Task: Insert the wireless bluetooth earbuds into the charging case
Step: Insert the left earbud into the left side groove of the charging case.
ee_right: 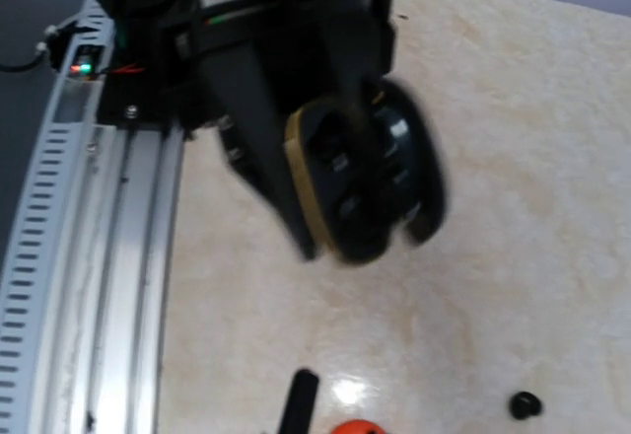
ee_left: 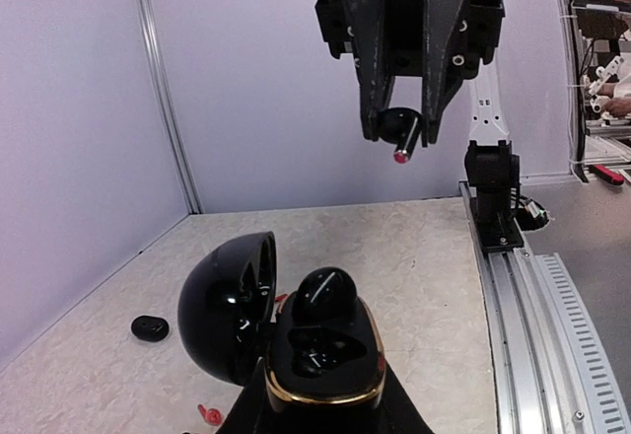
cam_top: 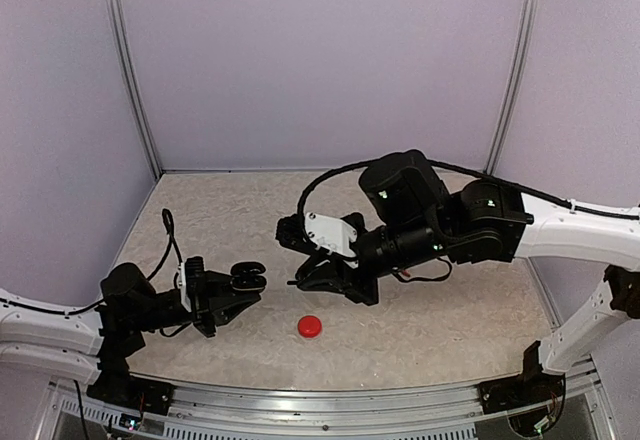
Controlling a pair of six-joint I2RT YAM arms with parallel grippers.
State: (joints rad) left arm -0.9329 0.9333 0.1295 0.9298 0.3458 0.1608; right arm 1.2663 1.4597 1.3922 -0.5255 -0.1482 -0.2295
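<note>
My left gripper [cam_top: 232, 294] is shut on the base of an open black charging case [ee_left: 325, 360] with a gold rim, its lid [ee_left: 225, 308] swung to the left. One black earbud [ee_left: 325, 294] sits in the far socket; the near socket looks empty. My right gripper [ee_left: 402, 138] hangs above and beyond the case, shut on a black earbud [ee_left: 398, 122] whose red-tipped stem points down. In the top view the right gripper [cam_top: 303, 282] is just right of the case [cam_top: 248, 280]. The right wrist view shows the case [ee_right: 360, 182] blurred.
A closed red case [cam_top: 310, 326] lies on the table in front of both grippers. A small black piece [ee_left: 150, 327] and a red earbud [ee_left: 209, 415] lie on the table left of the held case. The metal rail [ee_left: 523, 296] runs along the table edge.
</note>
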